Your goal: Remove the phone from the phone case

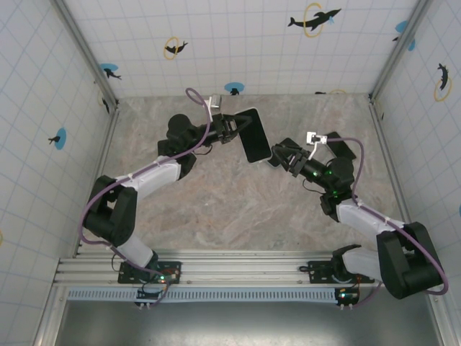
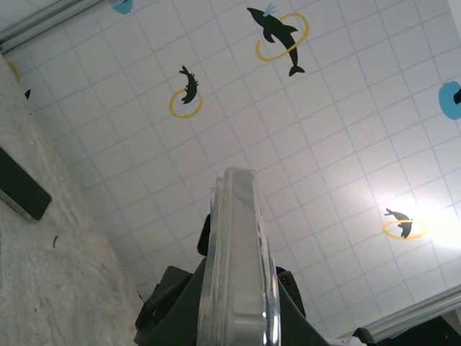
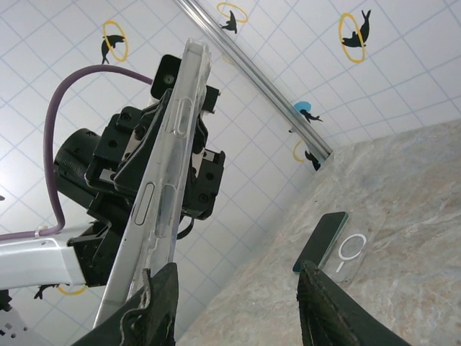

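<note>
The marbled tabletop (image 1: 238,216) is mostly bare. The left arm (image 1: 137,194) stretches from seven o'clock and the right arm (image 1: 360,216) from five, meeting toward the twelve o'clock side. That looks deliberate to me: one to hold, one to pry.

The phone case (image 1: 253,135) is up off the tabletop with its dark face tilted toward the overhead camera. The left hand (image 1: 232,130) has it pinched at its nine o'clock edge, jaws clamped tight on it. Gripped by one long side like that, the far side and the corners are left free to work on. I take the phone to be not yet out, since the face is dark inside a pale rim. From both wrists I only get the clear rim edge-on, though, so I can't truly see it seated.

The right hand (image 1: 287,155) sits at the case's five o'clock corner, its fingers (image 3: 158,303) partway apart with nothing between them. The case's lower end runs just outside one finger, and the frame's bottom edge cuts off whether they touch.

A dark slab (image 1: 346,149) lies at three o'clock of the right hand, partly under its cable. From the right wrist, a green slab lies on the tabletop with a separate ringed clear piece beside it; what it is I can't say.
</note>
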